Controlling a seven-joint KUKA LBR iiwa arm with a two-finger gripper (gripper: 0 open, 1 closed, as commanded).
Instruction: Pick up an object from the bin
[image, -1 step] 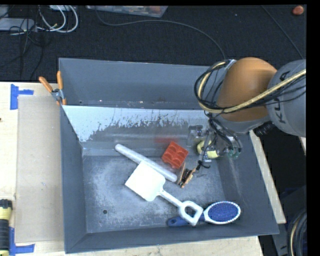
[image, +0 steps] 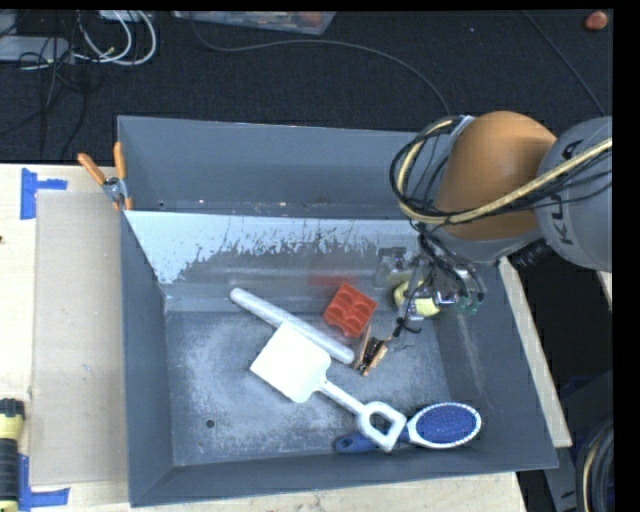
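- The white rod (image: 285, 320) lies slanting just left of the red block (image: 350, 308). Its right end comes close under the block.
- The white scoop (image: 290, 365) lies below and left of the red block, and its handle runs off toward the near right.
- The red block sits on the floor of the bin (image: 200, 430) toward the back. We judge it to be the likeliest thing to pick.
- The small brown and black piece (image: 372, 355) just below and right of the red block is the gripper's fingers.
- The fingers (image: 425, 298) are just below and right of the red block, reaching down and left from the arm.
  - We cannot tell whether they are apart or together, or whether they hold or touch anything.
  - A pale yellow bit shows just right of the red block, and we cannot say what it is.
- To do this step well, we would centre over one thing and come straight down. We would keep clear of the rod and the back wall, and close only once the thing sits between the tips.
- The blue round brush (image: 447, 423) lies well below and right of the red block.
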